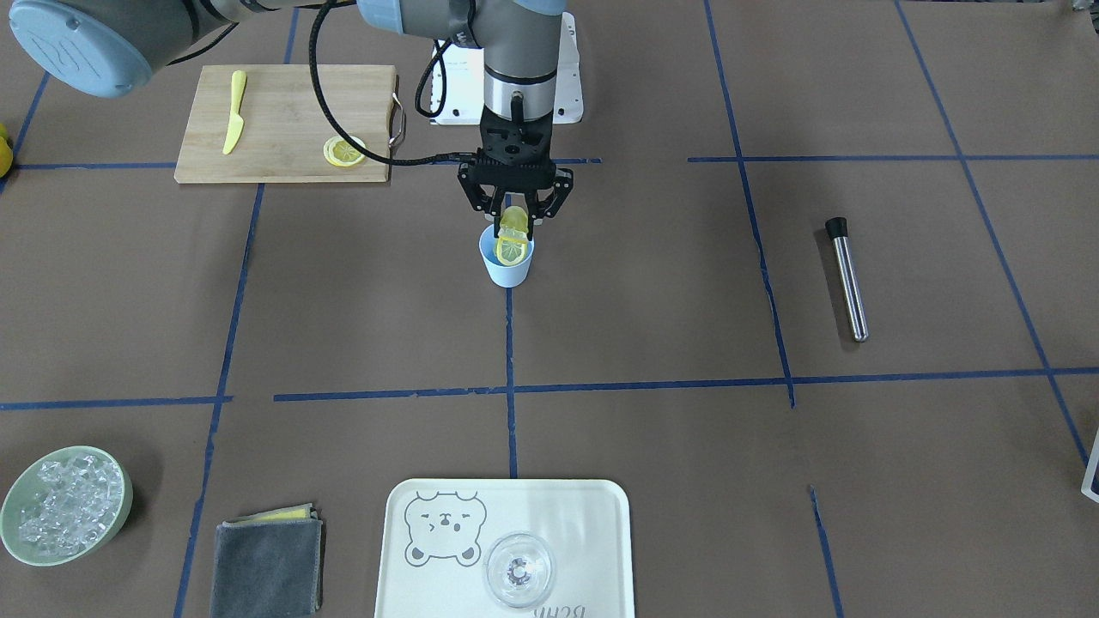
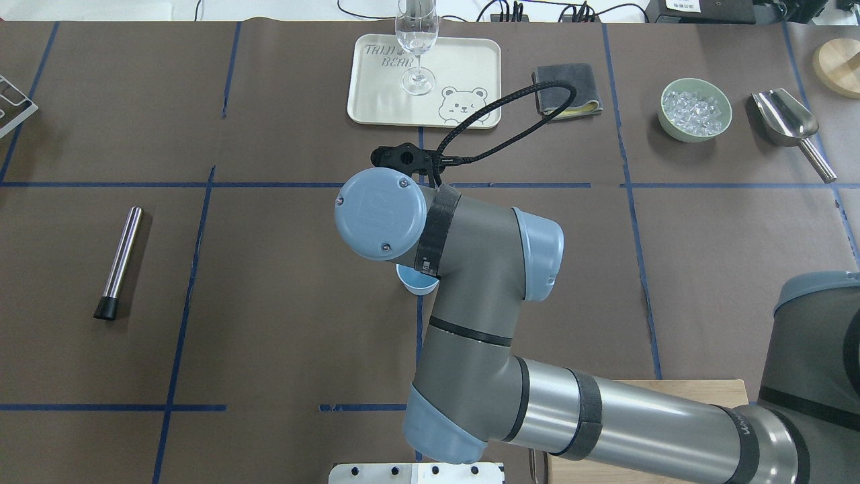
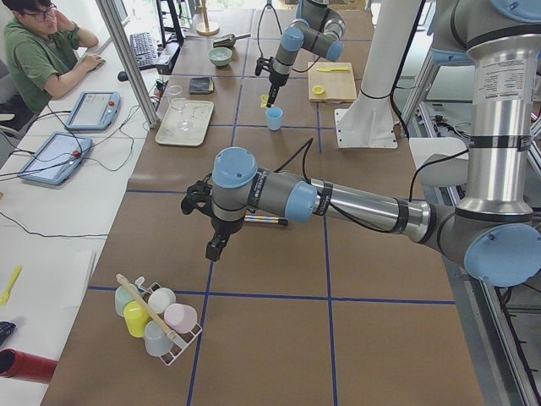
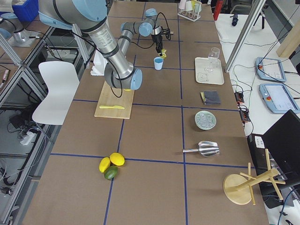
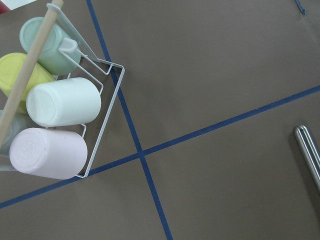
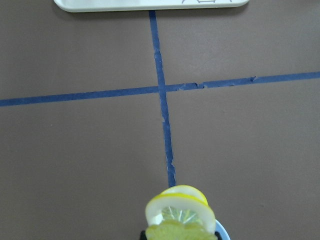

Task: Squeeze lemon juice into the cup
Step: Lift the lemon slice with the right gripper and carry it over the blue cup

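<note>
Exterior front-facing view: the right gripper (image 1: 513,225) points straight down over the cup (image 1: 506,266), its fingers closed about the lemon (image 1: 513,245). The lemon hangs at the cup's mouth, its segmented cut face turned toward this camera and its lower edge overlapping the rim. I cannot tell whether any juice lies in the cup. The cup stands upright on a blue tape line, well apart from the other vessels.

At the near left corner a pale-green bowl (image 1: 17,502) is heaped with ice (image 1: 67,506). A clear glass (image 1: 519,569) stands on the cream tray (image 1: 412,498).

By the left wrist camera, a wire rack (image 5: 107,125) holds pastel tumblers (image 5: 62,102) lying on their sides.

The left gripper (image 3: 211,251) hangs over the table near that rack; whether its jaws are parted cannot be told.
</note>
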You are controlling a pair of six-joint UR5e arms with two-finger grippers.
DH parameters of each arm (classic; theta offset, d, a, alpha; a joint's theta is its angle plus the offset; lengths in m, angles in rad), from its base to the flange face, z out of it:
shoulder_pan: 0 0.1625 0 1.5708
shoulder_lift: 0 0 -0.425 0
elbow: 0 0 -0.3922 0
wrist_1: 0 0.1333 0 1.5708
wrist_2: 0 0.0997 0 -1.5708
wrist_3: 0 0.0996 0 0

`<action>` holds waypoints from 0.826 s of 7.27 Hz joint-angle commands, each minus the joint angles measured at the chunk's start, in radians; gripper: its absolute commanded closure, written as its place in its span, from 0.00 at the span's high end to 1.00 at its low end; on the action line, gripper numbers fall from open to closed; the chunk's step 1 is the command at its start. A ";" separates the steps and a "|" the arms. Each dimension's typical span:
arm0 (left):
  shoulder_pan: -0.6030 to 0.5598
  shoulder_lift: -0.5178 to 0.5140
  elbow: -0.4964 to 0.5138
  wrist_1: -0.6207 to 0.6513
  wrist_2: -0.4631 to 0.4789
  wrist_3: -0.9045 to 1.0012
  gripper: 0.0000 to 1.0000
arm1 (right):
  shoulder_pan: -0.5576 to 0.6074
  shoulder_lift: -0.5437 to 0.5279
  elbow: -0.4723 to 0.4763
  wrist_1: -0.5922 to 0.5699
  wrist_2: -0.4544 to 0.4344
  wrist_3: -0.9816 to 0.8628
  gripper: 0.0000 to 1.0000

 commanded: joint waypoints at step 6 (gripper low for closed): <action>0.000 -0.001 0.000 0.000 0.000 0.000 1.00 | -0.041 -0.032 0.017 0.000 0.028 0.012 0.54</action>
